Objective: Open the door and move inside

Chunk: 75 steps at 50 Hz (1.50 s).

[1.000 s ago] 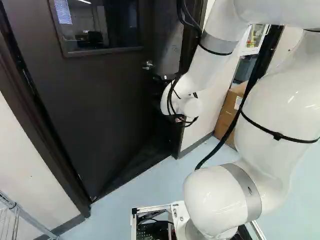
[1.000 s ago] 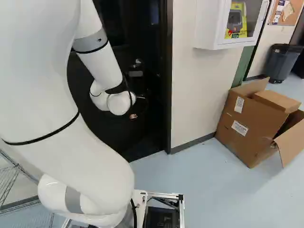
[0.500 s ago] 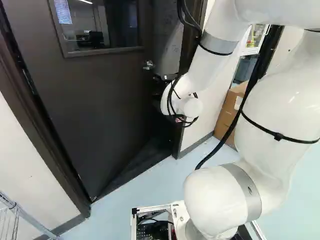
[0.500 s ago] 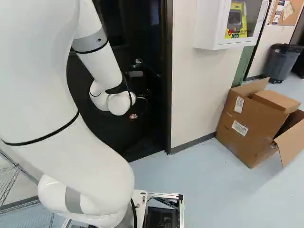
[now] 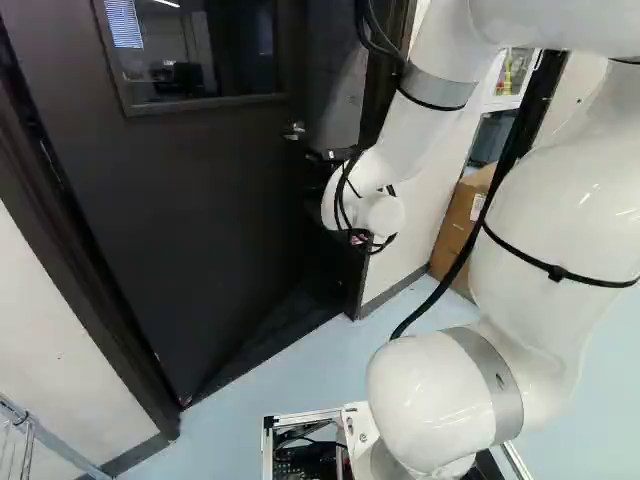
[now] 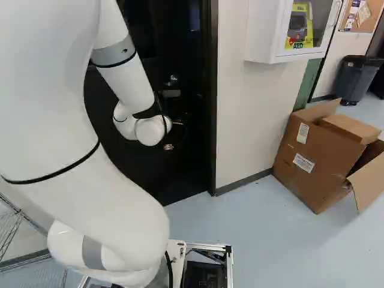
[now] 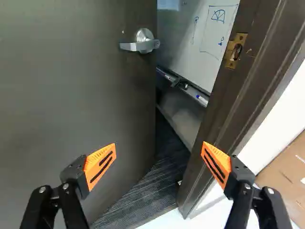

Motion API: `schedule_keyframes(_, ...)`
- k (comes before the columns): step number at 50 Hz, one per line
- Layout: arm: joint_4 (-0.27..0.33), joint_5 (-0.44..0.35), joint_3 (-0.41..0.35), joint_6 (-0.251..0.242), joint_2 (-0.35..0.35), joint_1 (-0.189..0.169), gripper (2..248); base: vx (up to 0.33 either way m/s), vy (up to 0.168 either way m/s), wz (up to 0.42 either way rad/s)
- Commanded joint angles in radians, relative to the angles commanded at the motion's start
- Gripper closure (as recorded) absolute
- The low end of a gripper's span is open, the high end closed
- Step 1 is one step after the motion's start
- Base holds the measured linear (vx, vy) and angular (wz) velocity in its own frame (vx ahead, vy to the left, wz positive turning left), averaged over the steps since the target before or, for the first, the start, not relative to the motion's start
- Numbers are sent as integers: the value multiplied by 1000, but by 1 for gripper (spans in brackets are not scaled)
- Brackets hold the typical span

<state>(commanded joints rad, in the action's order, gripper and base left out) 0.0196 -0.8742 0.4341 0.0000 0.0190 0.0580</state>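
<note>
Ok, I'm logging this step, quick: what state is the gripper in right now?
Black, orange-padded two-finger gripper: open, fingers spread wide apart, holding nothing.

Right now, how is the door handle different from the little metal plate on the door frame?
The handle is silver, but the plate is brassy yellow. The handle sticks out as a lever, while the plate lies flat with a hole in it. The handle is on the open door; the plate is on the frame. Both look like metal.
</note>
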Motion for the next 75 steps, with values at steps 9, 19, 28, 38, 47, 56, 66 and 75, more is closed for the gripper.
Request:
schedule_keyframes(9, 0, 0, 0, 0, 0, 0, 3, 116, 22, -12)
schedule_keyframes(19, 0, 0, 0, 0, 0, 0, 3, 127, 47, -27)
schedule_keyframes(28, 0, 0, 0, 0, 0, 0, 3, 114, 71, -24)
schedule_keyframes(38, 0, 0, 0, 0, 0, 0, 3, 104, 90, -26)
schedule_keyframes(47, 0, 0, 0, 0, 0, 0, 3, 89, 101, -22)
schedule_keyframes(56, 0, 0, 0, 0, 0, 0, 3, 81, 104, -17)
schedule_keyframes(66, 0, 0, 0, 0, 0, 0, 3, 78, 102, -17)
schedule_keyframes(75, 0, 0, 0, 0, 0, 0, 3, 71, 91, -12)
